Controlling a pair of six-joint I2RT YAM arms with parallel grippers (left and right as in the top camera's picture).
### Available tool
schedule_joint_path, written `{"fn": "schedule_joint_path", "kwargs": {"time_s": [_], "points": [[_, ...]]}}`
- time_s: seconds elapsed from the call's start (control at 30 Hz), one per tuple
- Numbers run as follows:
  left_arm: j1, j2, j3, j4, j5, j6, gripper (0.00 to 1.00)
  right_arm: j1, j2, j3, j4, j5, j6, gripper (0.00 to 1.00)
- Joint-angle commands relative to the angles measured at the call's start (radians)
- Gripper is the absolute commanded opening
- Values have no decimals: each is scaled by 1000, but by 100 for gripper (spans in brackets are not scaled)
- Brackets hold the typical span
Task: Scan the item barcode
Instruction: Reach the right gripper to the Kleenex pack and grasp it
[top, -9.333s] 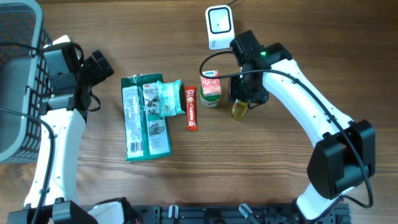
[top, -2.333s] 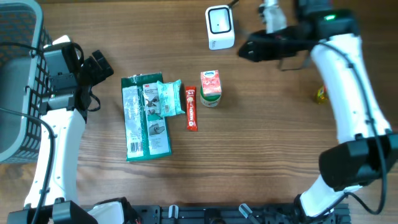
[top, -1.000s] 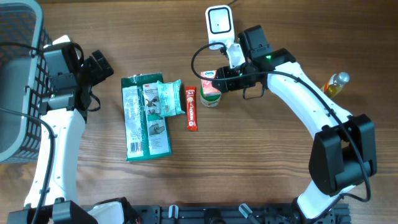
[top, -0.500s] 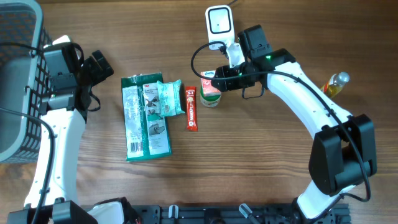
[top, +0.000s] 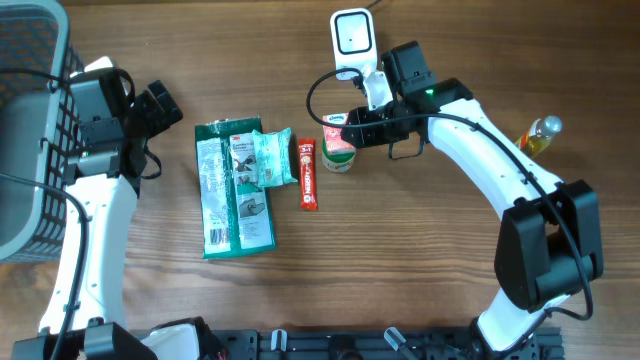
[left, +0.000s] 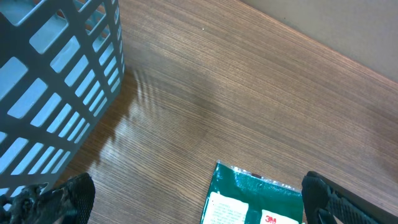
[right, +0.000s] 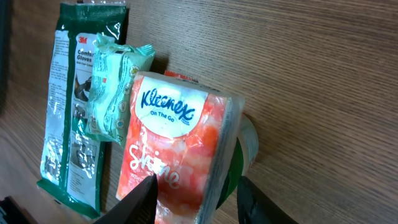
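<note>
Kleenex pack (top: 339, 139): sitting on a round green-and-white tub just below the scanner (top: 352, 42), right of the red stick packet (top: 309, 174). The wrist camera gets its white label and orange printed face (right: 180, 149); the underside and far faces are turned away from both cameras.
Right gripper (top: 352, 122): down at the pack, jaws partway apart and bracketing it. From the wrist, one finger (right: 144, 198) overlaps the pack's edge and the other (right: 252, 200) sits off its side. Whether either pad actually presses on it, I cannot tell; the fingertips run out of the bottom of the frame.
Left gripper (top: 163, 106): spread wide, nothing between the jaws, hanging beside the basket (top: 30, 60). Its wrist view catches just the two dark fingertips (left: 59, 198) in the bottom corners.
Scanner: white, at the table's far edge; its base is partly covered by the right arm from overhead.
Green 3M glove pack (top: 230, 190): lying flat, well left of the Kleenex, cut off in the left wrist view so only its top edge (left: 255, 196) shows.
Pale teal wipe packet (top: 271, 157): crumpled, lying over the glove pack's upper right corner; print too small to read.
Red stick packet: flat, between the wipe packet and the Kleenex pack, lettering illegible.
Small yellow bottle (top: 539, 133): lying near the right edge, well apart from everything else.
</note>
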Motion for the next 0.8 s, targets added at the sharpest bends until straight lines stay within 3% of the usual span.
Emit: {"fn": "schedule_joint_path", "kwargs": {"time_s": [0.0,0.77], "points": [[3,-9,11,3,-6,9,100,11,22,-9,-3,-20,7,42],[3,-9,11,3,-6,8,100,26,28,-40,8,-19,7,33]]}}
